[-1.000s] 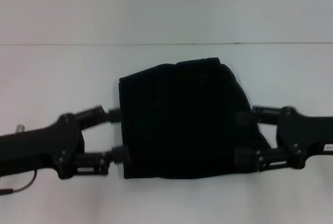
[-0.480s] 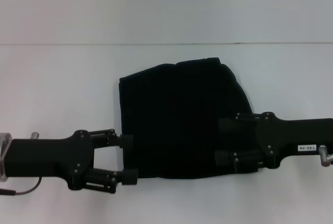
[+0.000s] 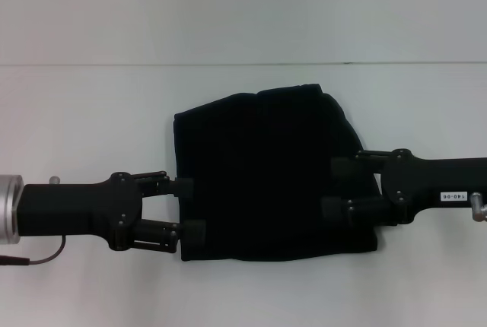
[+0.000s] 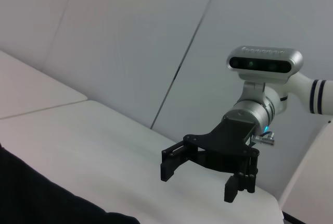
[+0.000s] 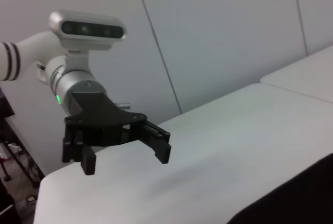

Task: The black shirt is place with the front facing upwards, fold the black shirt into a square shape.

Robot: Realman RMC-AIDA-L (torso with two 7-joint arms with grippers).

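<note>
We count two black rigid claws and one garment on a plain white worktop (image 3: 91, 129). Going from the left, our left claw (image 3: 187, 207) reaches in level over the worktop on its white arm, its two fingers spread wide apart, the farther fingertip hovering above the left edge of the cloth and the nearer one above the cloth's near left corner; nothing is pinched between them. In the middle lies the large plain black soft-fabric shirt (image 3: 262, 175), folded into a rough square, flat on the worktop, its left and near edges fairly straight, its far right corner rounded and slightly bunched. No lettering or label shows on the upturned face. On the right, our right claw (image 3: 335, 188) comes in from the opposite side, fingers also spread wide, both tips lying over the right margin of the shirt without gripping it. From each wrist we see the opposite claw (image 4: 205, 174) (image 5: 125, 153) open above the white surface, a corner of black fabric (image 4: 47, 198) (image 5: 291, 198) nearby, and pale grey panelled walls behind.
</note>
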